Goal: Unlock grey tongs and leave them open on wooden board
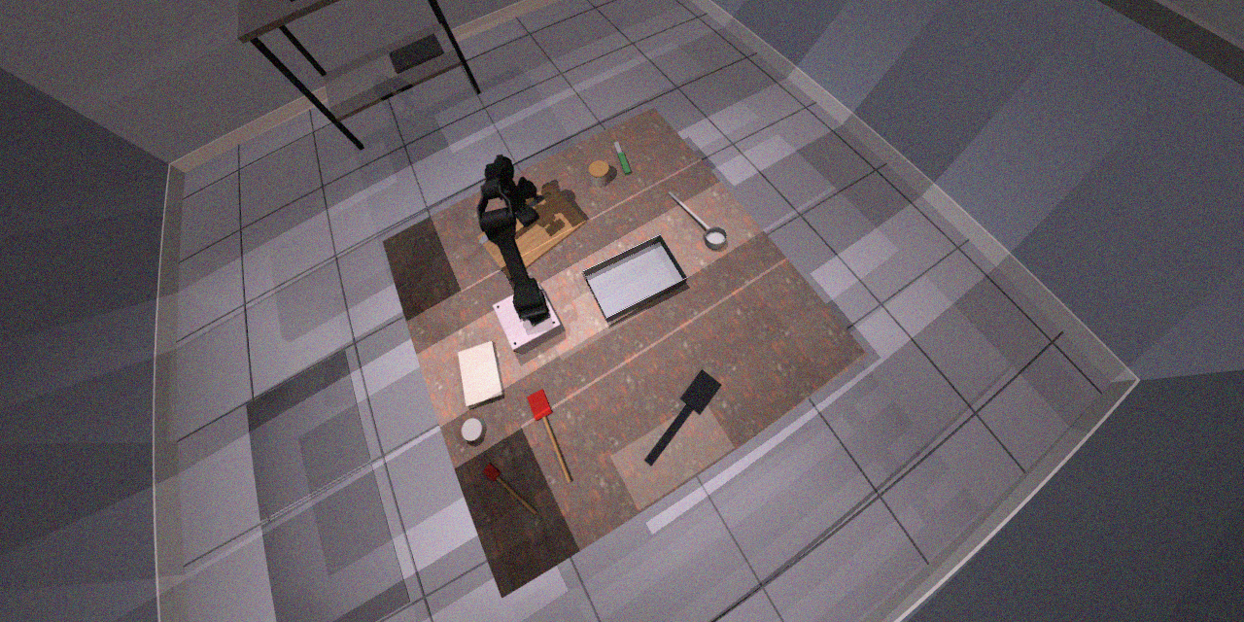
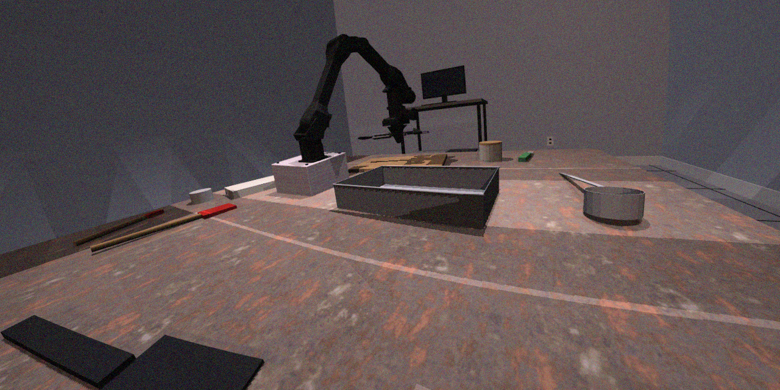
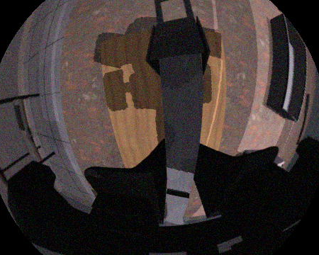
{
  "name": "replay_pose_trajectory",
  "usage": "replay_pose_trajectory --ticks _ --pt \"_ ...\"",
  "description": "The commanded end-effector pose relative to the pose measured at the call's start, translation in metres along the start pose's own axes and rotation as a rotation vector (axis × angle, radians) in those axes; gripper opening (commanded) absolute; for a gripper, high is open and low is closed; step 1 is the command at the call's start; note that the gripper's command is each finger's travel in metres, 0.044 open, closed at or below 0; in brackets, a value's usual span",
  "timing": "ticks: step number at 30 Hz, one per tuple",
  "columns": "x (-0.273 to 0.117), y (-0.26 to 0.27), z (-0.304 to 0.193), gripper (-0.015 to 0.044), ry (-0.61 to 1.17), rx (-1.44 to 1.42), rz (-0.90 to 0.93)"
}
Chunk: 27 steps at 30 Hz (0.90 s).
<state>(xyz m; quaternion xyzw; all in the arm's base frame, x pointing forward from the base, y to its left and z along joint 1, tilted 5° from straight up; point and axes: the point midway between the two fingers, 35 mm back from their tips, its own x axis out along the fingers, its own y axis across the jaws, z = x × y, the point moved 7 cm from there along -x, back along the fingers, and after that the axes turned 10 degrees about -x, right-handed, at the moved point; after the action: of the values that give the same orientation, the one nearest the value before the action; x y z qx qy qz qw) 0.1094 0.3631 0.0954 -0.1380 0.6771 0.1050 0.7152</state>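
Note:
My gripper (image 2: pixel 398 139) (image 3: pixel 174 141) points down and is shut on the grey tongs (image 2: pixel 376 136) (image 3: pixel 182 117). The tongs lie nearly level across the fingers, in the air above the wooden board (image 1: pixel 540 249) (image 2: pixel 376 163) (image 3: pixel 142 134). In the wrist view they run as a long dark bar from a block at the top down between the fingers, with two thin bars beyond the block. I cannot tell whether they are locked. The arm's shadow falls on the board. The roasting tin (image 1: pixel 645 301) (image 2: pixel 406 205) (image 3: pixel 277 64) has no tongs on it.
A small pan (image 1: pixel 714 237) (image 2: pixel 613 206) stands beyond the tin. A wooden-lidded jar (image 1: pixel 599 174) (image 2: pixel 490 152) and a green-handled tool (image 1: pixel 623 160) (image 2: pixel 524 156) are near the board. A white block (image 1: pixel 480 372), red-headed tools (image 1: pixel 538 403) and a black spatula (image 1: pixel 700 392) lie farther off.

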Motion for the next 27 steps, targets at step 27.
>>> replay_pose_trajectory --ticks 27 --pt "0.045 -0.003 -0.002 -0.0150 0.006 -0.006 0.001"
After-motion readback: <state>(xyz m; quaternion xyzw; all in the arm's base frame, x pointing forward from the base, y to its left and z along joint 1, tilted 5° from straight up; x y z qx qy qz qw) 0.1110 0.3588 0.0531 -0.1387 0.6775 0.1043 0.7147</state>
